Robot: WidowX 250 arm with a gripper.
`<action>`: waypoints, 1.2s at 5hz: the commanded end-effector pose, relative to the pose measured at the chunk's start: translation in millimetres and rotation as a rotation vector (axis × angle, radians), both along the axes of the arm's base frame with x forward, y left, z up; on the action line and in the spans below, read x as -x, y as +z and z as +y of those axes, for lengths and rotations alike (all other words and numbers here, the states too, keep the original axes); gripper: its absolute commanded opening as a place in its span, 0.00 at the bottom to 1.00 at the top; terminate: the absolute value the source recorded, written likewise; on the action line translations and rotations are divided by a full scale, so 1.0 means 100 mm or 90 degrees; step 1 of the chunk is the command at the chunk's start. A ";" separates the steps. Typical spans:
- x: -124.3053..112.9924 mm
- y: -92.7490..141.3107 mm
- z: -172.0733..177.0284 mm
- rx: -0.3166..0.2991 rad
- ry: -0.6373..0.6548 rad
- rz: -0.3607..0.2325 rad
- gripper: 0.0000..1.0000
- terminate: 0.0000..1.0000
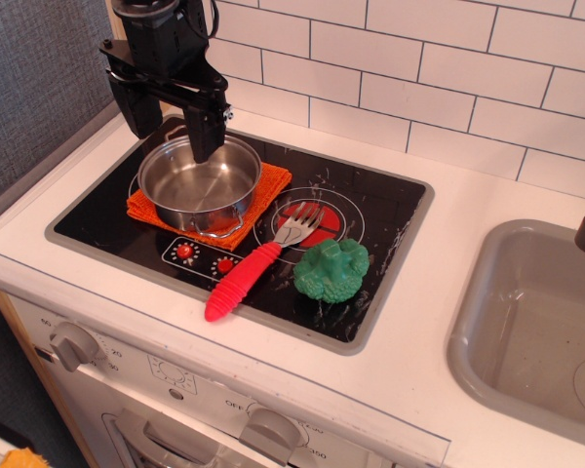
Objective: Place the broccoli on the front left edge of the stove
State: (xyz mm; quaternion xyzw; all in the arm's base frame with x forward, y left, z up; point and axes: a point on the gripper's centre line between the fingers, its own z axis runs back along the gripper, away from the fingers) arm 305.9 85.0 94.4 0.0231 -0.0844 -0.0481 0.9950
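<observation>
nearest the camera, the white oven front [175, 390] carries two grey knobs: one at the left [73, 344] with small numerals beside it, of which "20" can be made out, and one further right [273, 429] flanked by the printed markings "off" and what reads as "350". above it sits the stove [390, 210], a glossy black cooktop with a grey rim, set into the white counter [448, 390]. two red printed knobs [203, 256] lie near the cooktop's front edge. the broccoli [331, 269] rests on the front right area of the glass, just beside the red-and-white burner ring [317, 216]. a fork [255, 263] with a red ribbed handle and a metal head lies diagonally, its tines over that ring, its handle end over the front rim. a steel pot [200, 182] stands on an orange cloth [263, 190] at the left. the black gripper [168, 122] hangs over the pot's rear rim, fingers apart and holding nothing. a grey sink [526, 331] occupies the right side. white tiles [419, 58] cover the wall.
</observation>
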 end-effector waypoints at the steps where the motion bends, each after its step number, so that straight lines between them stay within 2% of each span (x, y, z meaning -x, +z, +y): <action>1: 0.00 0.00 0.00 0.000 0.000 0.000 1.00 0.00; 2: -0.03 -0.01 -0.21 0.007 -0.051 -0.010 1.00 0.00; 3: -0.06 0.02 -0.57 -0.006 -0.126 -0.021 1.00 0.00; 4: 0.01 0.13 -1.03 -0.019 -0.227 -0.054 1.00 0.00; 5: 0.10 0.16 -1.41 -0.036 -0.286 -0.066 1.00 0.00; 6: 0.17 0.09 -1.46 -0.028 -0.276 -0.040 1.00 0.00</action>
